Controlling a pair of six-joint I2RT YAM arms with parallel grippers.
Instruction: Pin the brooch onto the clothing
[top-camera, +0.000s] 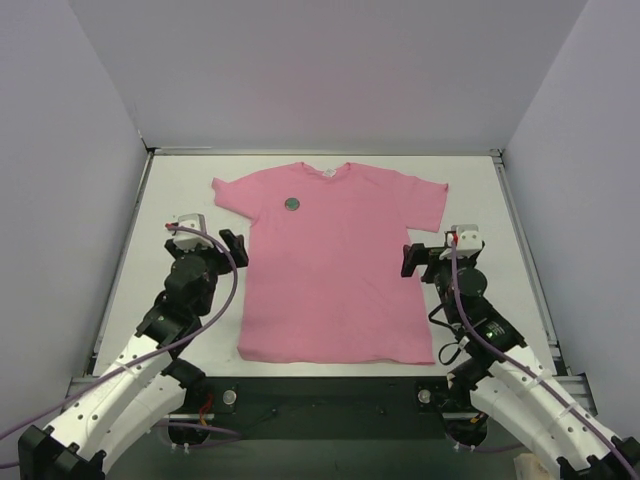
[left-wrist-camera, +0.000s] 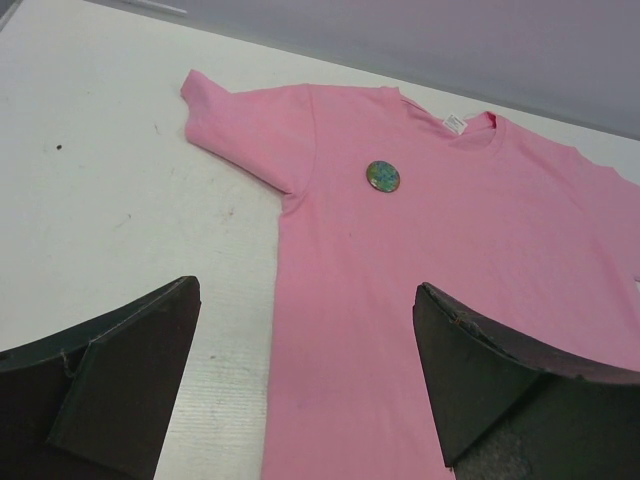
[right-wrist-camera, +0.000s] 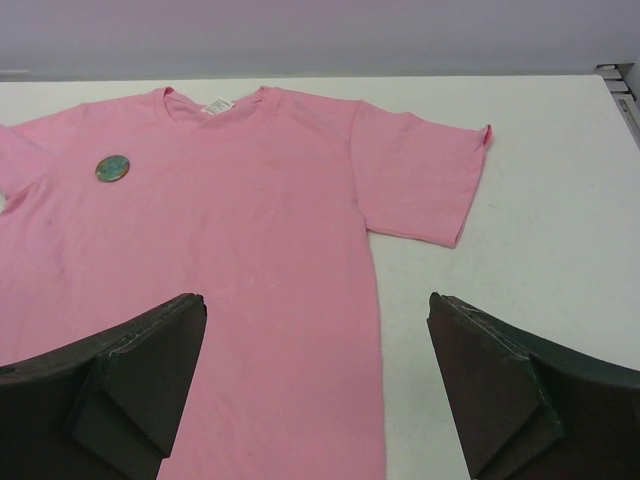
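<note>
Two grippers are in view, both with their jaws spread wide and nothing between them.

1. T-shirt: pink, short-sleeved, spread flat on the white table. The neckline points away from the arm bases and the bottom hem lies nearest them. A small white neck label shows inside the collar.

2. Brooch: a small round dark disc resting on the upper chest of the T-shirt, on the left arm's side, below the collar and near the sleeve seam. In the wrist views its face appears mottled green. Whether its pin passes through the fabric cannot be told.

3. Left gripper: positioned at the left side edge of the T-shirt, about mid-height of the garment. In its wrist view the fabric edge runs between the two dark fingers. The brooch lies well ahead of the fingertips, apart from them.

4. Right gripper: positioned at the right side edge of the T-shirt, below the right sleeve. In its wrist view the fabric edge likewise runs between the fingers. The brooch lies far across the garment from it.
</note>
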